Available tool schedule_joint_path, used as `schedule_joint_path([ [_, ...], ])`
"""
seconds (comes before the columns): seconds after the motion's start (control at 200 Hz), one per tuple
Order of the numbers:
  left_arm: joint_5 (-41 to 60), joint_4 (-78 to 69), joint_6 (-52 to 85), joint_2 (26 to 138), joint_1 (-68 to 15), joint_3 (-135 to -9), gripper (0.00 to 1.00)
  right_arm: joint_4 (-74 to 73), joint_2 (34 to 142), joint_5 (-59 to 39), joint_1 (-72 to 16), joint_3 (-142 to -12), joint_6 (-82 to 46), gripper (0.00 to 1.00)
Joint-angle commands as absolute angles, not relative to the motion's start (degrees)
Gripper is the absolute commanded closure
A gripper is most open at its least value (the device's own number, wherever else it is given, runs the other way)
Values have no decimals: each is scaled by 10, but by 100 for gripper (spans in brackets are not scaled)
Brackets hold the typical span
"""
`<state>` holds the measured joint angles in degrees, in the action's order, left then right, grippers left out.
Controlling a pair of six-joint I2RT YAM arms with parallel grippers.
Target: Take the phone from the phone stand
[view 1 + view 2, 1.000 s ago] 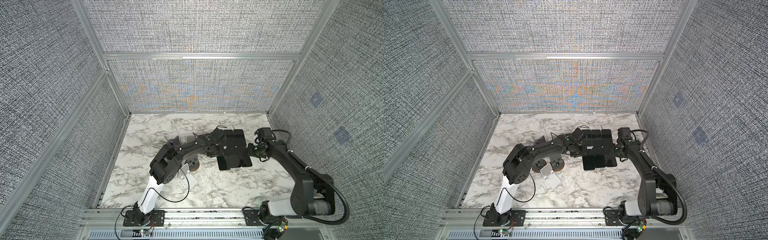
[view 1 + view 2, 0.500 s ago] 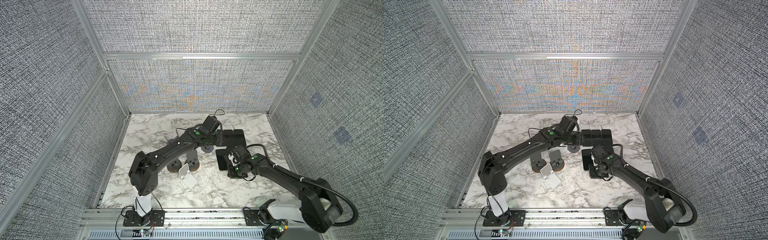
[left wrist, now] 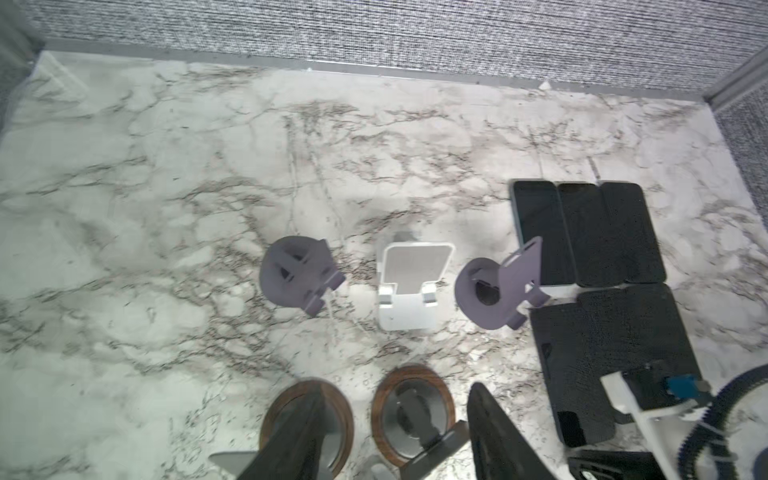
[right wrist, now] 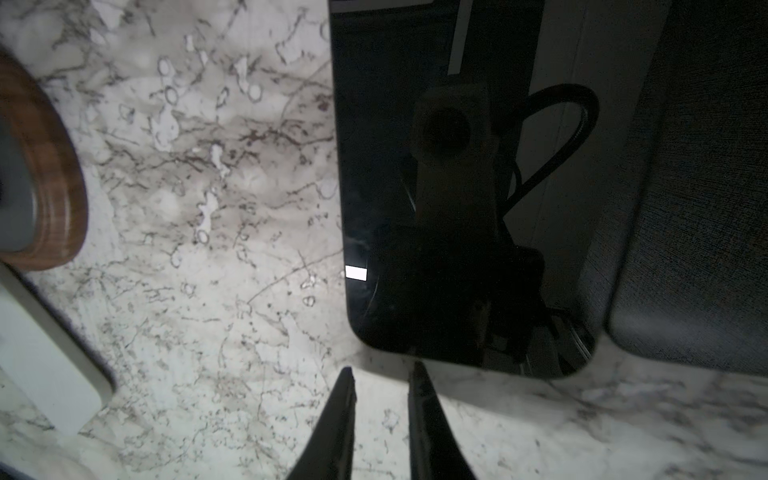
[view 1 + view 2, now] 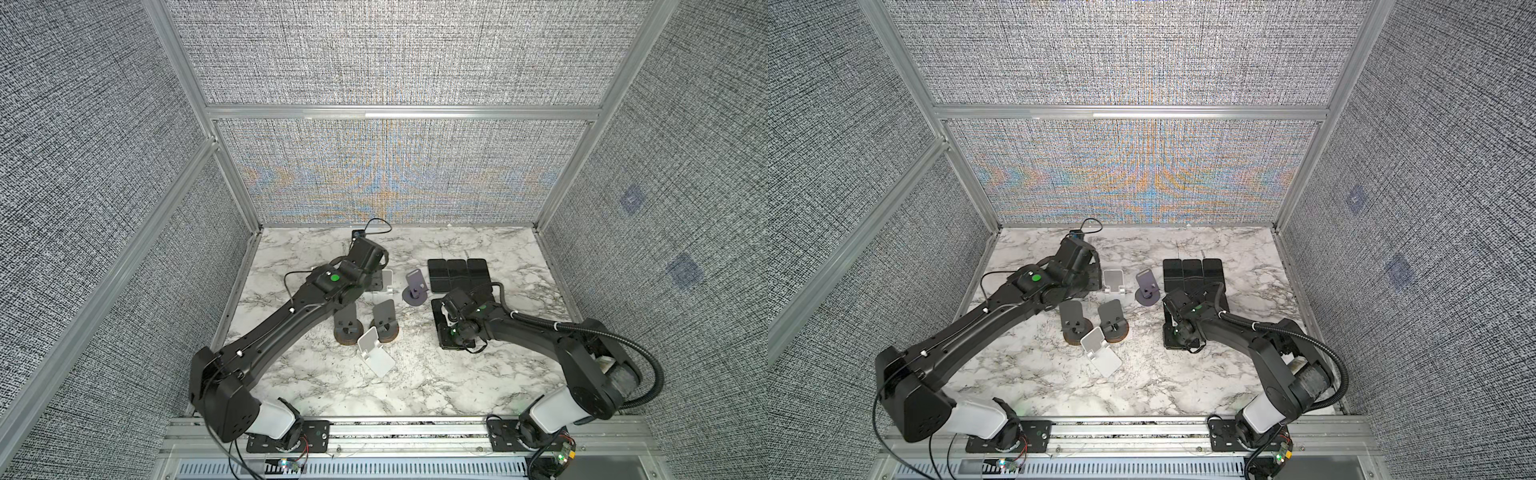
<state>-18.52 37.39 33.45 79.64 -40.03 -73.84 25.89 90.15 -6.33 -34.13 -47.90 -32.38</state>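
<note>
A black phone (image 4: 457, 187) lies flat on the marble table, screen up, and shows in a top view as the phone (image 5: 436, 309) under my right wrist. My right gripper (image 4: 382, 368) hovers just off its near end, jaws a narrow gap apart with only marble between them. My left gripper (image 3: 395, 390) hangs high over two grey phone stands on brown wooden bases (image 3: 411, 415), open wide and holding nothing. Every phone stand in view is empty: purple (image 5: 415, 286), white (image 5: 387, 282), grey (image 5: 384, 320) and a second white one (image 5: 374, 353).
Three more black phones (image 5: 457, 274) lie side by side behind the front one. A dark textured phone (image 4: 698, 166) lies right beside it. Another purple stand (image 3: 299, 274) sits under my left arm. Fabric walls close the table (image 5: 415, 386) on three sides.
My left gripper has pulled back from over the phones to the left and opened wider. My right gripper has swung from the right of the phones to the front phone's near end.
</note>
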Motion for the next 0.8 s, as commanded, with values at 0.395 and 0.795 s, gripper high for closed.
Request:
schedule_joint_path([
  [0.395,-232,330,333,697,-366,-658,33,303,851,-25,-341,-527,-308,74],
  [0.795,-435,88,134,659,-284,-500,5,247,677,15,-129,-505,-160,1],
])
